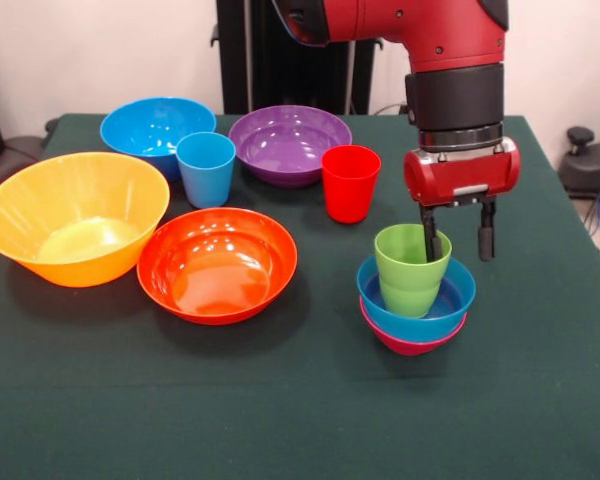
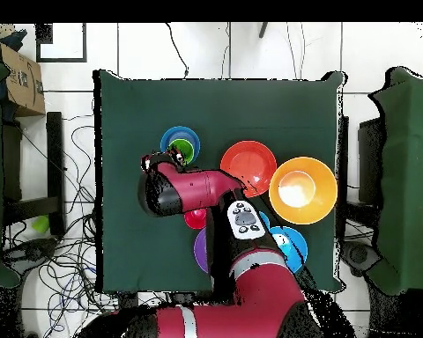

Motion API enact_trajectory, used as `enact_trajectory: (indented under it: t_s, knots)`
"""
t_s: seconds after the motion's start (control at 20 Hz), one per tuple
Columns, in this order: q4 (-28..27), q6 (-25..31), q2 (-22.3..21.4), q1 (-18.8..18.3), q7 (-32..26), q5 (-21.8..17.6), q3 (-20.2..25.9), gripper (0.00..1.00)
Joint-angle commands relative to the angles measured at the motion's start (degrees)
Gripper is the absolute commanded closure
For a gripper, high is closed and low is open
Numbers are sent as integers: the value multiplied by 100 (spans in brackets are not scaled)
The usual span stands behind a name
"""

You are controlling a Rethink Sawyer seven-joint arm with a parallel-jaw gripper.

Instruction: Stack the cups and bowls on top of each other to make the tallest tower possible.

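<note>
Three pieces stacked: green cup upright in the small blue bowl, which nests in the magenta bowl; the pile stands on the green table, right of centre in the front view.
Gripper: spread, one finger dipping inside the green cup at its rim, the other outside it; the rim lies between them, not visibly pinched.
Arm: red and black, coming down at a tilt over the pile.
Loose bowls: yellow bowl at the left, orange bowl touching it; big blue bowl and purple bowl behind.
Loose cups: blue cup just before the big blue bowl; red cup beside the purple bowl.
Overhead: arm hides most of the far ware; green cup shows by the wrist.
</note>
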Motion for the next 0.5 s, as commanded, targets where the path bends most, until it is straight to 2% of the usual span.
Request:
enact_trajectory:
  t_s: [0.05,0.5]
  knots:
    - [47,624,156,-17,371,-125,468,0]
    - [-41,631,197,115,431,-55,401,0]
